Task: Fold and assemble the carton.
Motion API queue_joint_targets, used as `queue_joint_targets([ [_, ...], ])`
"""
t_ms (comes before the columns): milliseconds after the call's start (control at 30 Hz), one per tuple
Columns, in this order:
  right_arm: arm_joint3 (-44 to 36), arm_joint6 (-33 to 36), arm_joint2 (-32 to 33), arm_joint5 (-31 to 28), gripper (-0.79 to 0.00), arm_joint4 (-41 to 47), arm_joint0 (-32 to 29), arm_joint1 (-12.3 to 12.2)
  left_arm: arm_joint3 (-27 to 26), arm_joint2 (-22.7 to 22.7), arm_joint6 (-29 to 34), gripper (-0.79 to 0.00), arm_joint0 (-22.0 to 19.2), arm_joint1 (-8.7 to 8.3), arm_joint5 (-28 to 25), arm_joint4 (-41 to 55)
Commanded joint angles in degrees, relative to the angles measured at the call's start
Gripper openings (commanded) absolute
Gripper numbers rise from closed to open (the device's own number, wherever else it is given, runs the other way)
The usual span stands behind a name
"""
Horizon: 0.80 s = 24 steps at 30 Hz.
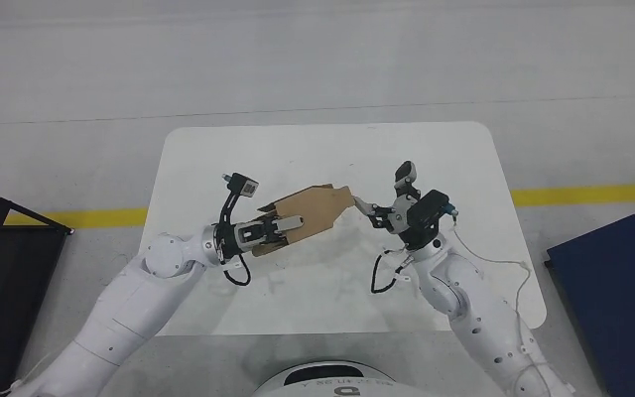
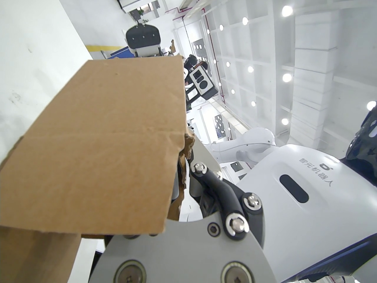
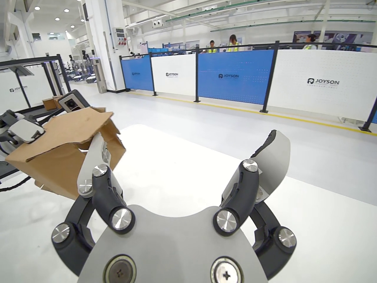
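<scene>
Carton [image 1: 313, 206] over table [image 1: 437, 159] centre, left gripper [image 1: 288, 224] clamped on its 8 o'clock end, right gripper [image 1: 383, 191] spread wide at 3 o'clock, one finger [image 3: 94, 151] at carton's edge

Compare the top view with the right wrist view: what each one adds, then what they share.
Top view adds: the white table's whole far edge with both rounded corners. Right wrist view adds: the right gripper's open fingers up close, one beside the carton's flap, and blue-and-white barrier panels behind. Shared: the brown carton, gripped by the left gripper.
</scene>
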State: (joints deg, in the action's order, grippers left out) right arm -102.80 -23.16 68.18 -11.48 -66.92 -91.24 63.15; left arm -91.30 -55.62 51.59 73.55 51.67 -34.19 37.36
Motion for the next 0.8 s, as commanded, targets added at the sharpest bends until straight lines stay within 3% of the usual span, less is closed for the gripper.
queue_joint_targets([
  [0, 0.0, -0.3, 1.1, 0.3, 0.0, 0.6, -0.5, 0.0, -0.5, 0.1, 1.8, -0.785, 0.3, 0.01, 0.6, 0.2],
  [367, 0.5, 1.8, 0.0, -2.5, 0.0, -0.2, 0.9, 0.5, -0.8, 0.1, 5.0, -0.785, 0.3, 0.58, 2.7, 0.1],
  [767, 2.3, 5.6, -3.8, -13.5, 0.0, -2.7, 4.6, 0.8, -0.5, -1.2, 6.0, -0.785, 1.0, 1.07, 2.5, 0.5],
])
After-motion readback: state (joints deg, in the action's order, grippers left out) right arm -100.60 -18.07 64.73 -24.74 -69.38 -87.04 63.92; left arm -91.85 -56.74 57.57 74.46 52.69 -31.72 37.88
